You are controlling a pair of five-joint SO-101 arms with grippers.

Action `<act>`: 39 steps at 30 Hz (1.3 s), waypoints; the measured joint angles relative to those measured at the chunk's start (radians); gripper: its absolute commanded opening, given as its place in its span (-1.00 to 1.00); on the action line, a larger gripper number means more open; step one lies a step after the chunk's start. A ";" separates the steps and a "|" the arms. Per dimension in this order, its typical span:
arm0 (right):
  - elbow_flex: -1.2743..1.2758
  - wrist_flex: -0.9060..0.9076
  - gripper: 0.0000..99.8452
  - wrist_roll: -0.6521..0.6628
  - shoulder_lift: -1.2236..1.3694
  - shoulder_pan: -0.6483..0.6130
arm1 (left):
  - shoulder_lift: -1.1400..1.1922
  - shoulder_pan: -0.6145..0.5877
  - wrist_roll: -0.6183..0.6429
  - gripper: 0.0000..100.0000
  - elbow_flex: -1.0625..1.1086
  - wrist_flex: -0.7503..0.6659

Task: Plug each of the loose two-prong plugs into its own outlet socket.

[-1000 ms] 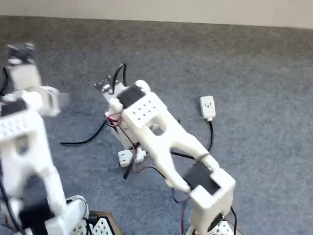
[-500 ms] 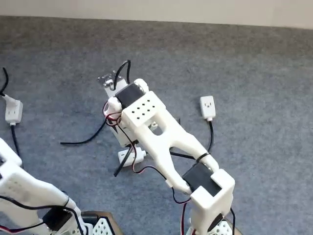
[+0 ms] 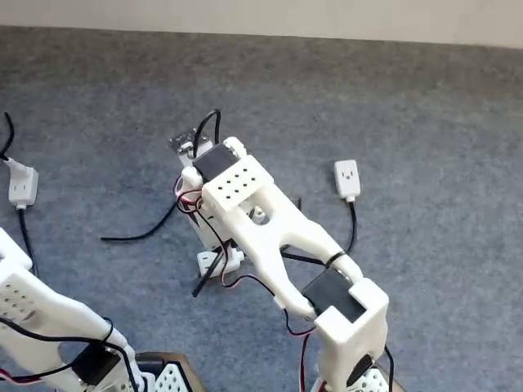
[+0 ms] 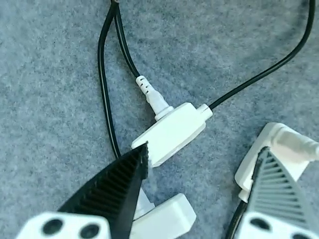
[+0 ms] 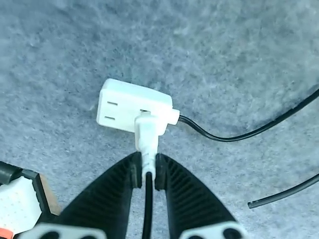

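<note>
Clerk: Moved since a second ago: left arm (image 3: 37, 318), then raised high at the left edge, now folded low at the near-left corner. Right arm (image 3: 270, 229) barely shifted.

Checker: Item one, far left?

Clerk: Far-left outlet (image 3: 22, 186), white, lying on the grey surface (image 3: 425, 98). Cords run from both its ends; whether a plug sits in it, I cannot tell.

Checker: Item two?

Clerk: Left claw (image 4: 204, 149), jaws wide apart, holding nothing. It hangs over a joined socket block (image 4: 172, 132) with a seated plug (image 4: 152, 97) that looks fully in. Probably idle there because that pair needs no more work.

Checker: Item three, centre?

Clerk: Right claw (image 5: 147, 158), clamped on the neck of the held plug (image 5: 148, 132). The plug's head is touching the centre socket block (image 5: 119, 107) at the end nearest that block's own cord; the slots beside it are free. Gripping the neck likely keeps the prongs square to the face. Fully home or not: cannot tell.

Checker: Item four, right?

Clerk: Right-hand outlet (image 3: 346, 178), face up, well apart from the arms, cord trailing toward the near edge. Looks vacant, so likely a socket yet to fill.
</note>
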 measured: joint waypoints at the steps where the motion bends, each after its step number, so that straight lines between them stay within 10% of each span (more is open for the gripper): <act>1: 0.000 0.000 -0.99 0.000 0.012 0.000 | 0.000 0.000 0.000 -0.33 0.000 0.000; 39: 0.445 -0.419 -0.99 0.015 0.003 0.000 | -0.008 0.011 -0.040 -0.33 -0.018 0.020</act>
